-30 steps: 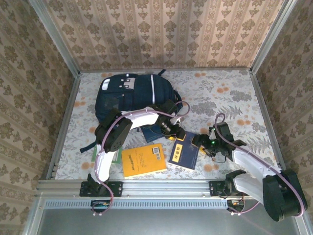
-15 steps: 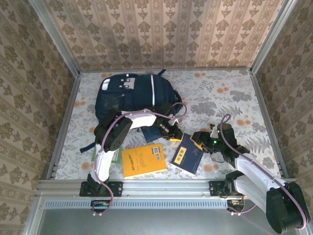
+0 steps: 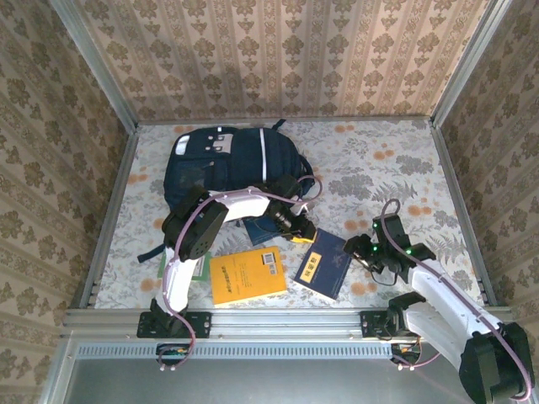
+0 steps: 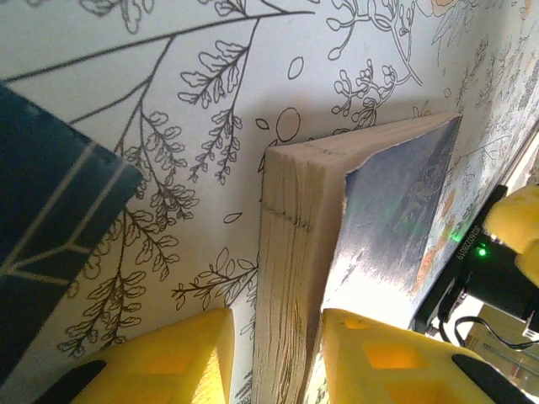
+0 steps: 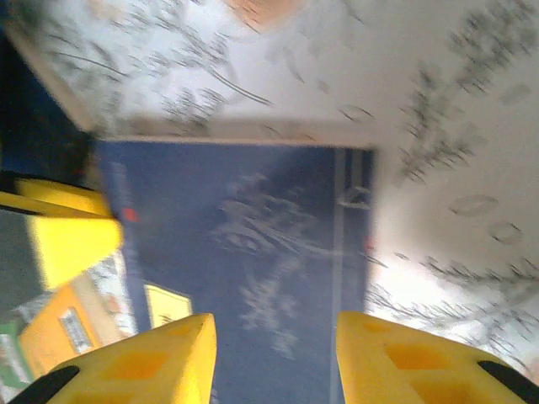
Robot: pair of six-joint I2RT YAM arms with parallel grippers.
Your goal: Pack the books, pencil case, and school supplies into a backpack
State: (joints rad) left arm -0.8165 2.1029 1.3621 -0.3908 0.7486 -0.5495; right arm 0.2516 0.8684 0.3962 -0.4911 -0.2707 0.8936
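Observation:
The navy striped backpack [image 3: 227, 164] lies at the back left of the table. In front of it a navy book [image 3: 324, 263] rests near the middle. My left gripper [image 3: 296, 229] is open and straddles that book's page edge [image 4: 286, 252], one finger on the table side and one on the cover, with a thin gap left. A second navy book [image 3: 257, 229] lies under the left arm. To the book's right, my right gripper [image 3: 358, 250] is open and holds nothing, the navy cover [image 5: 244, 227] beneath it. The school supplies are out of view.
An orange-yellow book [image 3: 247, 274] lies near the front edge, and a green-and-white book [image 3: 162, 265] sits by the left arm's base. The backpack's black straps trail at the left. Metal rails and patterned walls bound the floral tablecloth [image 3: 396, 168].
My right gripper has drawn back to the right, off the navy book's edge. The left gripper has stayed at the book's upper corner.

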